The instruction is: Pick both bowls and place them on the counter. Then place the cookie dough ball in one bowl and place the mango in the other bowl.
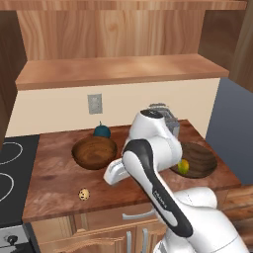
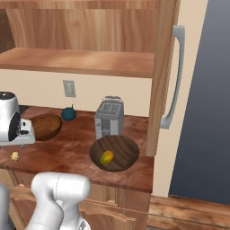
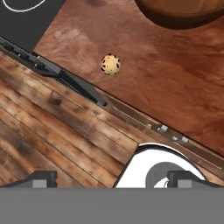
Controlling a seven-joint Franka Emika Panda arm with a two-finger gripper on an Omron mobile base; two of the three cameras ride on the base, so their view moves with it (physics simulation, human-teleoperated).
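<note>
Here the gripper (image 3: pixel 111 179) is held wide open and empty, with the dough ball (image 3: pixel 110 64) seen ahead of its fingertips on the counter (image 3: pixel 175 83).

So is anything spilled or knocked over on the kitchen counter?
Nothing stands out. Both wooden bowls sit upright on the reddish-brown counter: the deeper reddish-brown bowl is empty, the yellow-green mango lies in the wider dark bowl, and the speckled tan dough ball rests near the front edge.
</note>
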